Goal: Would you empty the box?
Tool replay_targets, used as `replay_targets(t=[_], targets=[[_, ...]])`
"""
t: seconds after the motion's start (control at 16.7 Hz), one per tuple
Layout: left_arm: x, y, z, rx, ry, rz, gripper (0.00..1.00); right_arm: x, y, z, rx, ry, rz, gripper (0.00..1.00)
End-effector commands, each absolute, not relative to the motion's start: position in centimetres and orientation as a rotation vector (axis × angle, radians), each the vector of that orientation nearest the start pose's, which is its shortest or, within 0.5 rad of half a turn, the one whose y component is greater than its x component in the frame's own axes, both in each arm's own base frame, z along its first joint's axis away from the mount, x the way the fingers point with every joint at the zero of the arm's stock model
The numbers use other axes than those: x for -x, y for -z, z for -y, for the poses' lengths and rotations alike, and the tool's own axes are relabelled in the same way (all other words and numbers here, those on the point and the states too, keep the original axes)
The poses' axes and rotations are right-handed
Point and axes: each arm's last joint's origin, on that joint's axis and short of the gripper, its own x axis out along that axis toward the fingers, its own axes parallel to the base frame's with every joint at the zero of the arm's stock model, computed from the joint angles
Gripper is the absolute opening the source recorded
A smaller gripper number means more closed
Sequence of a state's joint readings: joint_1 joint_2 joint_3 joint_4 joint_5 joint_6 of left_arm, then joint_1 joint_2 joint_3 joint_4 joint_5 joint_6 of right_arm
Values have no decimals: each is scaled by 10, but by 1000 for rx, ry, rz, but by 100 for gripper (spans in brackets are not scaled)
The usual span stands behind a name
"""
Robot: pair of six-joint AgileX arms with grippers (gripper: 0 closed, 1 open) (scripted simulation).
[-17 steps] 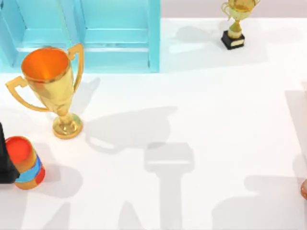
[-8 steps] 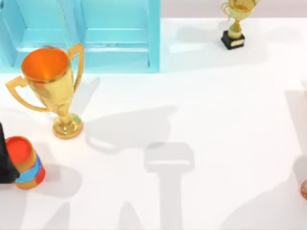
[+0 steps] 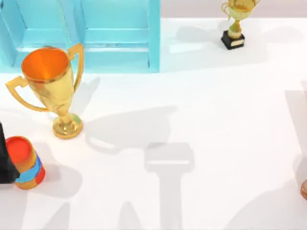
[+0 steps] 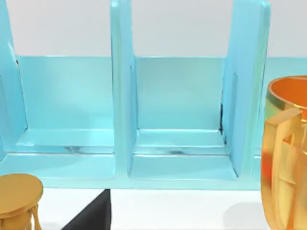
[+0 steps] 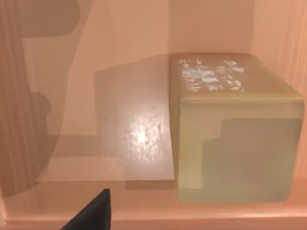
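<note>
Right wrist view: pale green block (image 5: pixel 235 129) sits inside wooden box (image 5: pixel 120 115), against one wall | looks rigid, smooth, light; grip flat opposite sides | jaws state: cannot tell, both arms.

Pale wooden box (image 5: pixel 144 120), lit warm pink inside; a pale green translucent cube (image 5: pixel 235 129) sits upright on its floor, frame right.

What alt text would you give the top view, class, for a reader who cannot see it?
A large gold trophy cup stands at the white table's left, in front of a turquoise shelf unit. A red, orange and blue cylinder lies nearer, at the left edge beside a dark shape. A small trophy on a black base stands far right.
</note>
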State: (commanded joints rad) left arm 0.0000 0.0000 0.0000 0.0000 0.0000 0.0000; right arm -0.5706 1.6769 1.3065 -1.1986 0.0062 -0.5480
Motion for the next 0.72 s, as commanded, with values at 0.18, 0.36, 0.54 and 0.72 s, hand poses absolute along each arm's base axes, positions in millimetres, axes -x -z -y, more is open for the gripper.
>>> replay_targets(t=[0.18,0.36,0.54,0.72], targets=[[-106,-160,1,0,0,0,100,-260,-199,165,-10,24,-1568,100],[-106,-160,1,0,0,0,100,-260,-164,165,-6,28,-1560,100],[-106,-160,1,0,0,0,100,-257,-143,164,-10,23,-1569,100],[-106,-160,1,0,0,0,100,-256,-142,164,-10,23,-1570,100]])
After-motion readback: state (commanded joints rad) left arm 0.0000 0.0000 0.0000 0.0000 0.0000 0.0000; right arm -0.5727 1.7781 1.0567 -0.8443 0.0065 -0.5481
